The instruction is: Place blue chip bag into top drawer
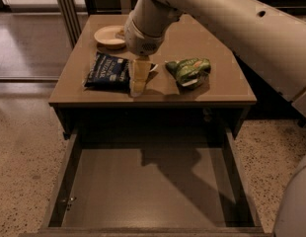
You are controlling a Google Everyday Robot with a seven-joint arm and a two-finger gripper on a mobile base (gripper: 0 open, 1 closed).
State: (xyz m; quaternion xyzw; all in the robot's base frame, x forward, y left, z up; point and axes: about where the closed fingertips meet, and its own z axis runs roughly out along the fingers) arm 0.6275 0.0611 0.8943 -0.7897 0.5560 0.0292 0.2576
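The blue chip bag [107, 72] lies flat on the left part of the tabletop [217, 90], white lettering up. My gripper [138, 80] hangs from the big white arm, pointing down over the bag's right end, its pale fingers covering that edge. The top drawer [148, 186] is pulled out below the table's front edge and nothing lies in it; the arm's shadow falls on its bottom.
A green snack bag [189, 71] lies right of the gripper. A white bowl [109, 35] stands at the table's back left. Metal posts [68, 9] rise behind the table's left corner. Speckled floor surrounds the drawer.
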